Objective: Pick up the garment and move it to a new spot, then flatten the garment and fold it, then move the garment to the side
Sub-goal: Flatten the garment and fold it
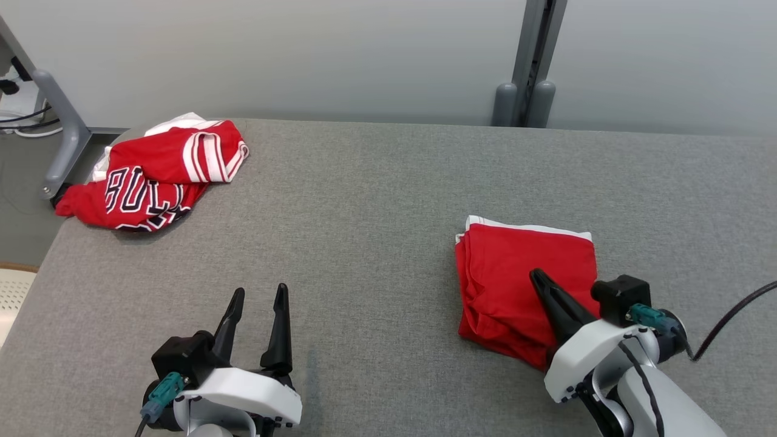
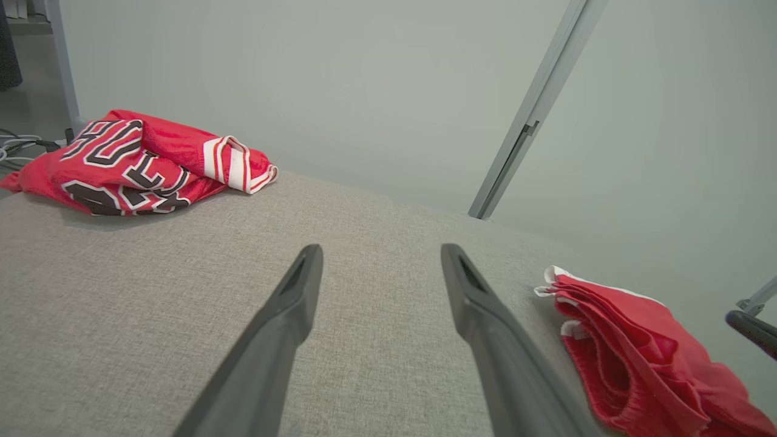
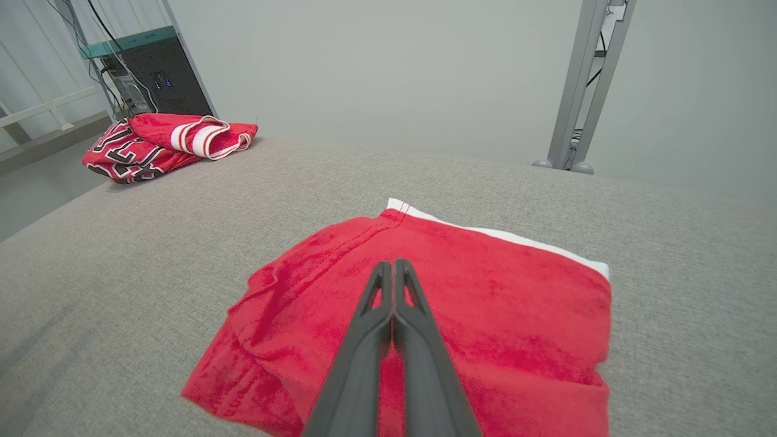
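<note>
The garment is a plain red cloth with a white edge, folded into a compact rectangle on the right half of the grey table. My right gripper reaches over its near edge with both fingers pressed together and no cloth visibly between them. In the right wrist view the shut tips hover over the middle of the garment. My left gripper stands open near the front left, over bare table. In the left wrist view its spread fingers frame empty fabric, and the garment lies to their right.
A crumpled red jersey with black-and-white lettering and striped trim lies at the table's far left corner, also seen in the wrist views. A grey post stands behind the table. A black cable trails off my right wrist.
</note>
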